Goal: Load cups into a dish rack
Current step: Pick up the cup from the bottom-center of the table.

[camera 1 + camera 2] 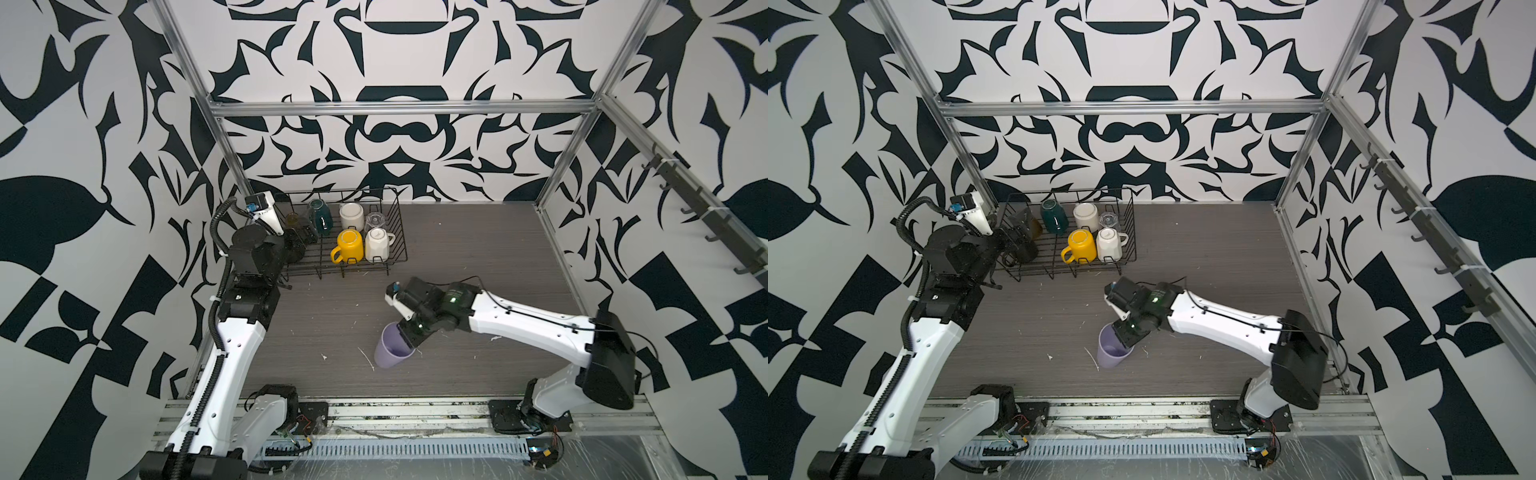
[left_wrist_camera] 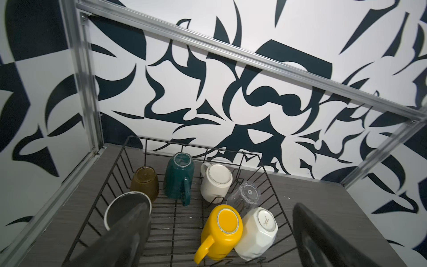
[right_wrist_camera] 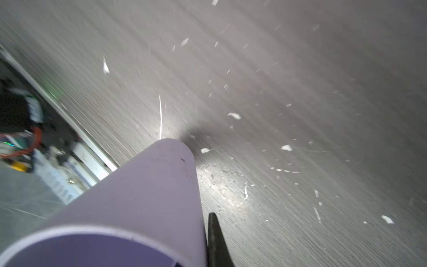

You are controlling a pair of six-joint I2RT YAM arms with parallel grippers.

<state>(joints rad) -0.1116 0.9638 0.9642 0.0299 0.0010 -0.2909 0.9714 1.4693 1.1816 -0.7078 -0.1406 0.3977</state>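
Surface: grey wood-grain tabletop (image 1: 478, 249), flecked with white scraps (image 1: 324, 356).
Tumbler: your lilac tapered plastic tumbler (image 1: 388, 353) leans mouth-up before the black wire dish rack (image 1: 401, 245), well apart.
Right gripper (image 1: 409, 338): pinched shut on its rim wall.
Handling: probably light, stiff, slick; pinched at one edge it may swing, so turn slowly.
Left gripper (image 1: 300, 242): jaws wide apart, empty, over the rack's left end.
Obstacles: upturned yellow mug (image 1: 349, 247) and cream faceted mug (image 1: 377, 245) crowd the rack's near right; left gripper overhangs the gap.

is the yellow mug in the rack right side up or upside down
Upside down: the yellow mug shows its flat base facing up, mouth down on the rack.
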